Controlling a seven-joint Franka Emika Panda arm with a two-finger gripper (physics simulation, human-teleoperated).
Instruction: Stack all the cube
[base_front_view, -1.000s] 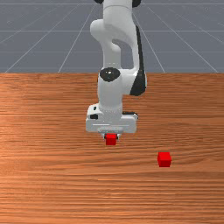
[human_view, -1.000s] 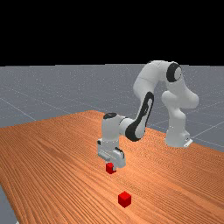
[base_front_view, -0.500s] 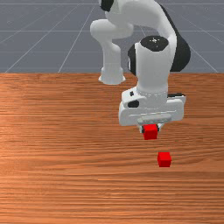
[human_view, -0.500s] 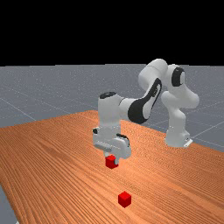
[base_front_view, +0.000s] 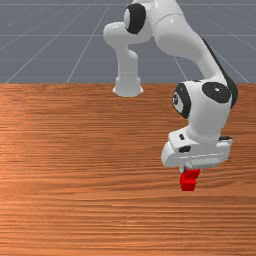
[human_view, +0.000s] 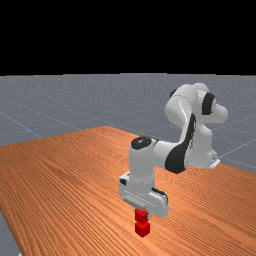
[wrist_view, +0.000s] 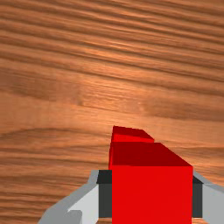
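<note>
- One red cube, the lower cube (base_front_view: 188, 184), is lying on the worktop (base_front_view: 75, 150) nearest the front view's camera, toward the front view's right and well apart from the edge by the arm's base.
- Above it, the upper cube (base_front_view: 191, 173), also red, is showing slightly to the front view's right of the lower cube and overlapping it in all three views; whether they are touching, I cannot tell.
- The gripper (human_view: 142, 215) is pointing down over both, its fingers (wrist_view: 105, 199) standing one cube's width apart and pressing the upper cube from two sides.
- Farther back, the arm (base_front_view: 209, 112) is rising from the gripper and bending toward its base.
- Farthest off, the base (base_front_view: 128, 87) is standing close to the worktop's far edge in the front view.
</note>
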